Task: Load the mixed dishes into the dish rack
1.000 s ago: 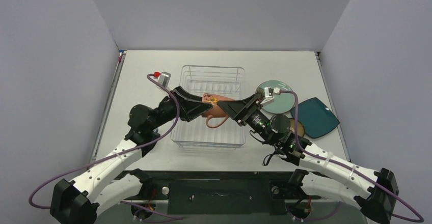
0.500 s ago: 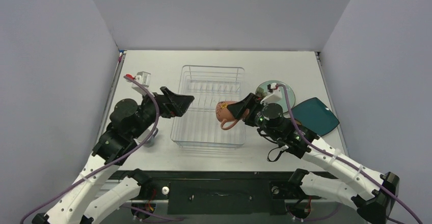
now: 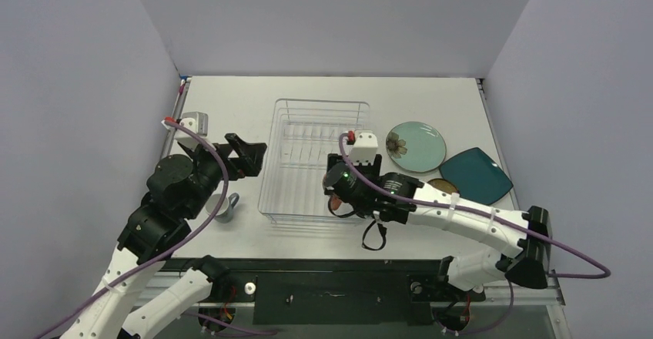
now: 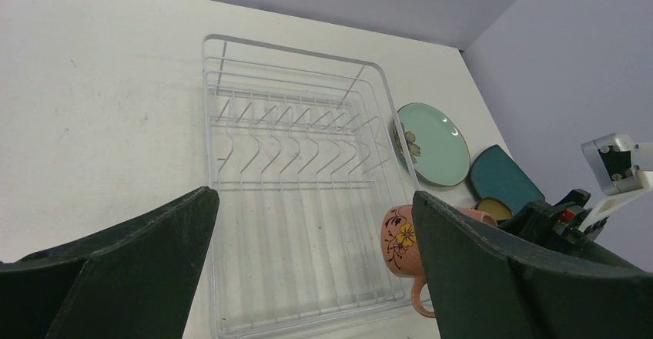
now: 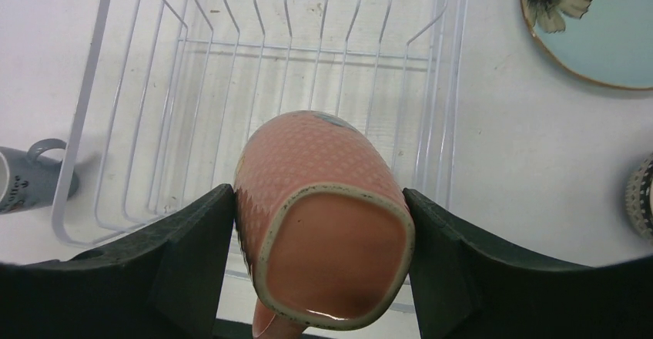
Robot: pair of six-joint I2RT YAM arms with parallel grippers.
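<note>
My right gripper point(image 3: 336, 194) is shut on the salmon-orange mug point(image 5: 323, 192), gripping its sides and holding it tilted above the near right corner of the silver wire dish rack point(image 3: 316, 123). The mug's base faces the right wrist camera. In the left wrist view the mug point(image 4: 402, 235) shows a flower mark. My left gripper point(image 3: 248, 152) is open and empty, left of the rack. The grey-blue mug point(image 3: 226, 208) stands on the table left of the rack. The pale teal plate point(image 3: 416, 146), dark teal plate point(image 3: 479, 176) and brown bowl point(image 3: 441, 186) lie right of the rack.
The rack point(image 4: 285, 123) holds no dishes; its upright prongs run across its far half. The grey-blue mug also shows in the right wrist view point(image 5: 27, 179), beside the rack's near left corner. Grey walls close in the table on three sides.
My left gripper let go of the salmon mug and drew back left, away from the rack. My right gripper turned and carried the mug nearer, over the rack's near end.
</note>
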